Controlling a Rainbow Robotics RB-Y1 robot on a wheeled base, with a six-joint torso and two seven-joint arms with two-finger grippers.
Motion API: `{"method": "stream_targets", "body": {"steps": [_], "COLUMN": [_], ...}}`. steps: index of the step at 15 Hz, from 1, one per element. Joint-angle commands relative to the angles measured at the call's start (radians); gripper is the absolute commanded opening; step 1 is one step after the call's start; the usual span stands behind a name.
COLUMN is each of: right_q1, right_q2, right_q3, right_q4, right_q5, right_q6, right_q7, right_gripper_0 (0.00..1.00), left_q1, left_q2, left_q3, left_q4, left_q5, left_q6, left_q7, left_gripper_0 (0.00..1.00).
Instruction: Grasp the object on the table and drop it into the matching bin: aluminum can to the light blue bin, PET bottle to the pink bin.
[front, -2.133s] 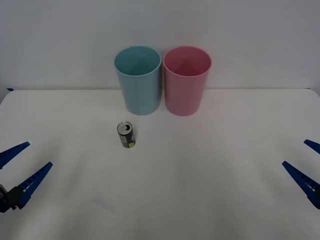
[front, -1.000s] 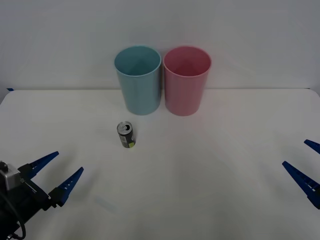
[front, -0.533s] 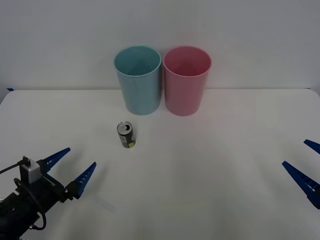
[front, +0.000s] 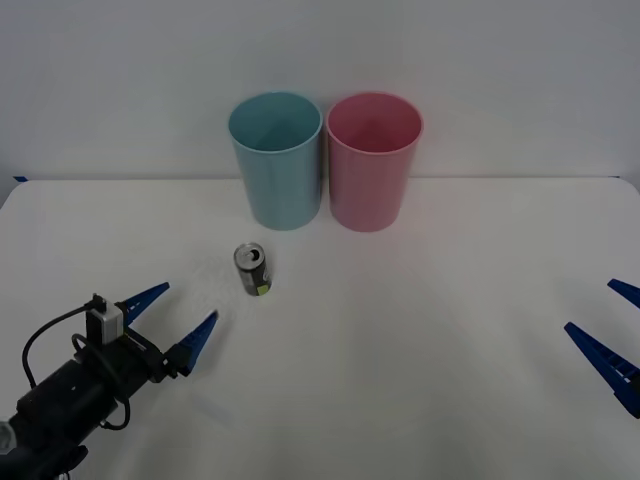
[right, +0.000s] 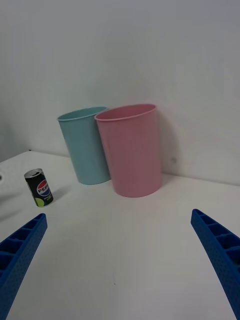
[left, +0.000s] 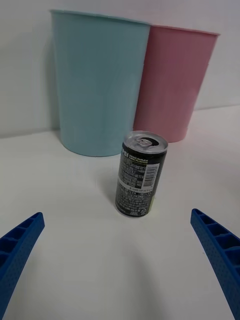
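Note:
A small dark aluminum can (front: 253, 270) (left: 139, 174) (right: 39, 187) with a silver top stands upright on the white table (front: 420, 330), in front of the light blue bin (front: 277, 158) (left: 98, 82) (right: 85, 144). The pink bin (front: 373, 158) (left: 172, 81) (right: 130, 149) stands touching the blue one on its right. My left gripper (front: 178, 316) is open, low over the table, a short way to the near left of the can and pointing at it. My right gripper (front: 612, 330) is open at the table's right edge, far from the can.
A plain white wall rises right behind the two bins. The table's far edge runs just behind them. A black cable loops over my left wrist (front: 60, 380).
My left arm has slid forward and to the right across the table toward the can, fingers staying open. The can, bins and right arm have not moved.

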Motion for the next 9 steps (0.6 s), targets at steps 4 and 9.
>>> {"method": "stream_targets", "body": {"steps": [4,9], "right_q1": [0.0,0.0], "right_q2": [0.0,0.0], "right_q3": [0.0,0.0], "right_q4": [0.0,0.0], "right_q5": [0.0,0.0], "right_q6": [0.0,0.0], "right_q7": [0.0,0.0], "right_gripper_0": [1.0,1.0], "left_q1": [-0.088,-0.145], "left_q2": [-0.03,-0.047], "left_q3": [-0.059,-0.114], "left_q4": [0.089,0.138], "left_q5": [0.0,0.0], "left_q6": [0.08,0.141], "left_q7": [-0.046,-0.057], "left_gripper_0": [1.0,1.0]}}
